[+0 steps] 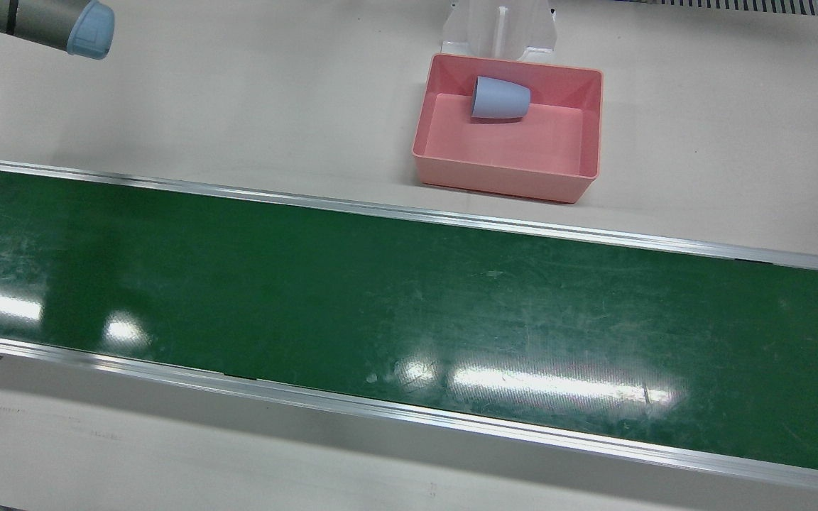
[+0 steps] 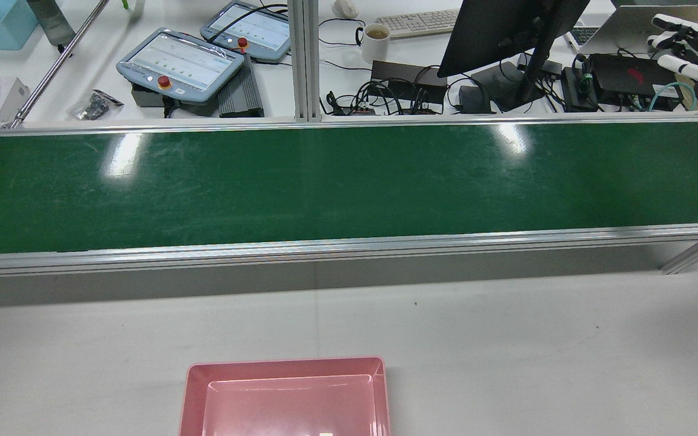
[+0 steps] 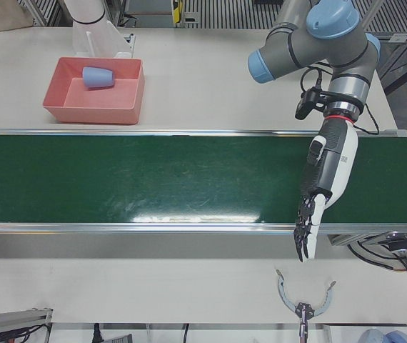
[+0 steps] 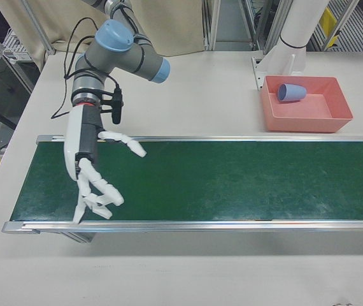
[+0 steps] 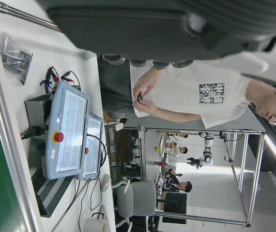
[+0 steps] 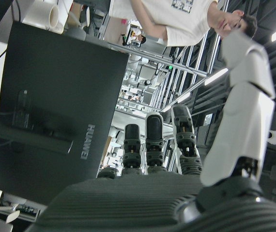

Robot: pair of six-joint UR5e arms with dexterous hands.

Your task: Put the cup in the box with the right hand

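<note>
The right robot hand [image 4: 95, 175] hangs empty, fingers spread, over the green conveyor belt [image 4: 232, 182], well apart from the pale blue plastic cup [image 4: 291, 92] lying sideways inside the pink plastic box [image 4: 341, 118], suggesting delivery is done.

We are seeing a pale blue-lilac cup [image 1: 499, 98] lying in a salmon-pink box [image 1: 507, 179] at the upper centre of the front view. A dark green belt [image 1: 409, 312], scuffed with pale scratches and edged in silver rails, is crossing an off-white table [image 1: 238, 99]. In the right-front view the right hand [image 4: 95, 182] is showing white with black sections; the left hand [image 3: 318, 193] in the left-front view is showing white and black too. Both arms are showing grey with light blue caps.
</note>
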